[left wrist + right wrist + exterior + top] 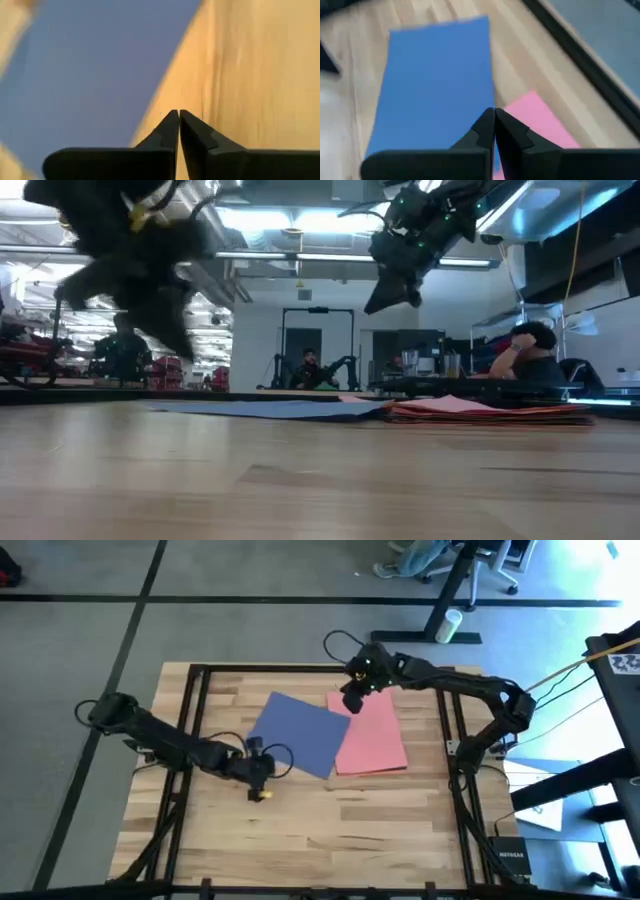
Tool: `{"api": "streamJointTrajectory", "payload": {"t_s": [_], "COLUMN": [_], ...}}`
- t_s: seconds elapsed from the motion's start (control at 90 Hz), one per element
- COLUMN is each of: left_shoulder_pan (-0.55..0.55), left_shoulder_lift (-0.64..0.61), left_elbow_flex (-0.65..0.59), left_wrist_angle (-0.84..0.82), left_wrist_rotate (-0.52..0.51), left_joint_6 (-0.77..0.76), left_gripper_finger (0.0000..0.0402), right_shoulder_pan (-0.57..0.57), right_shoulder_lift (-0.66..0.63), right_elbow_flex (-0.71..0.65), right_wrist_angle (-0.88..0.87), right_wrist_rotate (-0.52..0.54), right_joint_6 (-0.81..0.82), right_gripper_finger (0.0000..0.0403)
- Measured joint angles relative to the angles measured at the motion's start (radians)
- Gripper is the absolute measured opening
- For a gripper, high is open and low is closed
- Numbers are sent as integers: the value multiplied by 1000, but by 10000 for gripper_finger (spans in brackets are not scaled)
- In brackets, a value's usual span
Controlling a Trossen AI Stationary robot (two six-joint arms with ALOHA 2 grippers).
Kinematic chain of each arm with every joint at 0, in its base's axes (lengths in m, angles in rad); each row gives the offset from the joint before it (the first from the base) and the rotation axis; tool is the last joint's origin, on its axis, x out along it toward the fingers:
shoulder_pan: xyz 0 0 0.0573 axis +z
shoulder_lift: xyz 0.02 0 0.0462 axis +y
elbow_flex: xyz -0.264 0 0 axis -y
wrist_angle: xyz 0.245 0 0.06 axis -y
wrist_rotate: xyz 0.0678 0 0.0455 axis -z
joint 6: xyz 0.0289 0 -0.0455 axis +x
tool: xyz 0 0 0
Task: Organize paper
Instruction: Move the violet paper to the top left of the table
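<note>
While both arms are hanging over the wooden table point(300, 830), the paper is lying in two parts near the table's middle. A blue sheet point(298, 733) is lying tilted like a diamond, and a pink sheet point(370, 732) is lying at its 3 o'clock side, on top of a small stack that the low view is showing as several thin layers. The blue sheet's corner is overlapping the pink sheet's edge.

The left gripper point(258, 776) is sitting at 7 o'clock from the blue sheet, just beside its lower edge. Its fingers point(170, 131) are pressed together and are pinching nothing; the left wrist view is showing the blue edge running right under the tips. The right gripper point(352, 700) is hovering at 12 o'clock of the pink sheet, above the place where the two sheets are meeting, clearly raised off the table in the low view. Its fingers point(487, 127) are also closed on nothing.

I think the blue sheet is waiting to be squared onto the pink stack. The risk here is the thinness of the paper: closed tips coming down on a flat edge are likely to push it and not lift it, so the sheet may crumple or slide further askew. A push from the left may also drag the pink stack, because the sheets are overlapping.
</note>
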Motion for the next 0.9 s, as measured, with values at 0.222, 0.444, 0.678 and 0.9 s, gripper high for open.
{"api": "streamJointTrajectory", "payload": {"t_s": [0.222, 0.444, 0.678, 0.9], "left_shoulder_pan": [35, 145, 260, 395], "left_shoulder_lift": [43, 46, 46, 43], "left_elbow_flex": [-2, -82, -116, -116], "left_wrist_angle": [-113, -97, -76, 91], "left_wrist_rotate": [25, -23, -134, -160], "left_joint_6": [-215, -330, -338, -212], "left_gripper_finger": [0, 0, 0, 0], "right_shoulder_pan": [78, 98, 99, 105], "right_shoulder_lift": [0, 0, 0, 0], "right_elbow_flex": [0, 0, 0, 0], "right_wrist_angle": [-52, -120, -161, -176], "right_wrist_rotate": [69, 81, 78, 78], "right_joint_6": [-27, -27, -27, -27], "right_gripper_finger": [0, 0, 0, 0]}}
